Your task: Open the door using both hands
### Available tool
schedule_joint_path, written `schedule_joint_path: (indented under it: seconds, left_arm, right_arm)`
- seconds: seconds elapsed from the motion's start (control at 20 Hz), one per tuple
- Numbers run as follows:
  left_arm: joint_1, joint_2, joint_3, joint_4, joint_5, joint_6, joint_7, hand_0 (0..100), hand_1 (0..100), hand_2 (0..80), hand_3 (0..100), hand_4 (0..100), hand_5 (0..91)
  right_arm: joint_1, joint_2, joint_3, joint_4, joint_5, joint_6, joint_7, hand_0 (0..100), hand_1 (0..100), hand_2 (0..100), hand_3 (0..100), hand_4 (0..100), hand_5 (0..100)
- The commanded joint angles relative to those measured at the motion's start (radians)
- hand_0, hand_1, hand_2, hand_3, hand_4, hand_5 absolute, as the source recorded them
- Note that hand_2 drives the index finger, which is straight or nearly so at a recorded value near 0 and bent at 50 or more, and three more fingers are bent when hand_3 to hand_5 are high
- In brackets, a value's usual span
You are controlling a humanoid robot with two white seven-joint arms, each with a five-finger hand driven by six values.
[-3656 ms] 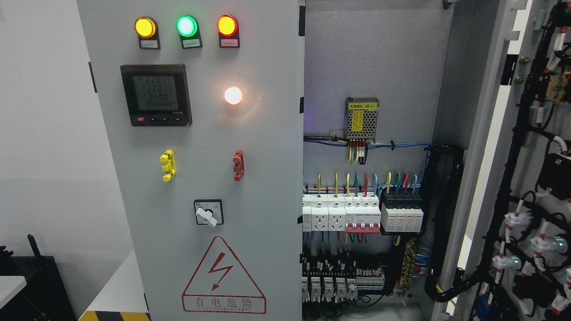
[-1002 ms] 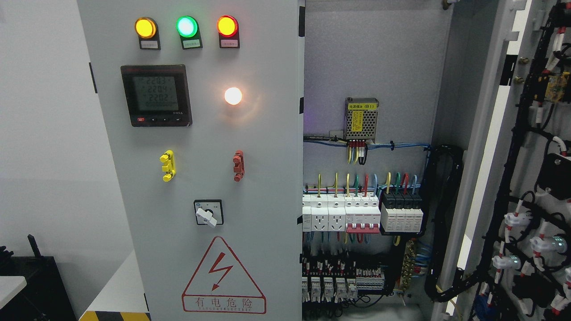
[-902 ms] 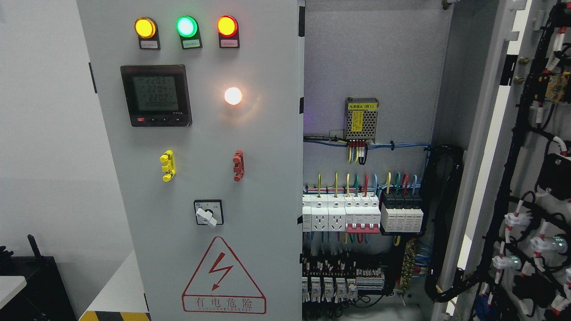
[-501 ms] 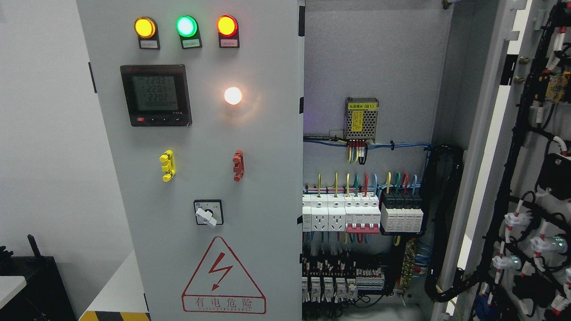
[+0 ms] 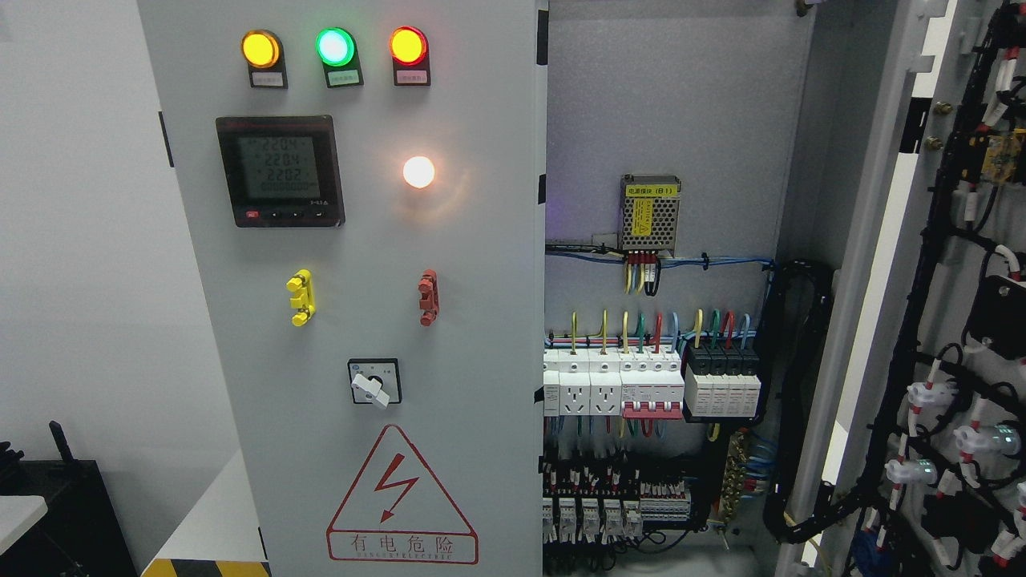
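A grey electrical cabinet fills the head view. Its left door [image 5: 481,336] hangs partly swung out and carries three lit lamps [image 5: 335,46], a black meter [image 5: 280,170], a white lamp [image 5: 418,171], a yellow handle [image 5: 301,297], a red handle [image 5: 429,297] and a rotary switch [image 5: 373,383]. The right door [image 5: 890,264] stands wide open, its wired inner face turned toward me. Between them the cabinet interior [image 5: 665,128] shows breakers [image 5: 651,385] and a power supply [image 5: 649,212]. Neither of my hands appears.
A black box [image 5: 64,513] sits at the lower left beside a white surface [image 5: 18,517]. A yellow-black striped strip [image 5: 204,567] marks the floor by the cabinet base. Black cable bundles [image 5: 801,401] run along the right door's hinge side.
The meter digits flicker slightly. Doors and everything else stay still.
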Motion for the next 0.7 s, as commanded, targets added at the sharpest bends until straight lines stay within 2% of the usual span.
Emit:
schedule_joint_path:
  seconds: [0.0,0.1,0.3,0.65]
  left_arm:
    - [0.0,-0.034,0.0,0.002,-0.032,0.0,0.001,0,0,0.0,0,3,0.0]
    - [0.0,-0.034,0.0,0.002,-0.032,0.0,-0.001,0,0,0.0,0,3,0.0]
    - [0.0,-0.034,0.0,0.002,-0.032,0.0,0.001,0,0,0.0,0,3,0.0]
    - [0.0,-0.034,0.0,0.002,-0.032,0.0,0.001,0,0,0.0,0,3,0.0]
  right_arm:
    - [-0.123,0.044,-0.052,0.021,-0.069,0.041,-0.004,0,0,0,0,0,0]
    - [-0.151,0.045,-0.073,0.034,-0.12,0.047,-0.004,0,0,0,0,0,0]
    - [-0.182,0.076,-0.128,0.05,-0.142,0.103,-0.004,0,0,0,0,0,0]
    - [-0.217,0.084,-0.133,0.052,-0.142,0.139,-0.004,0,0,0,0,0,0]
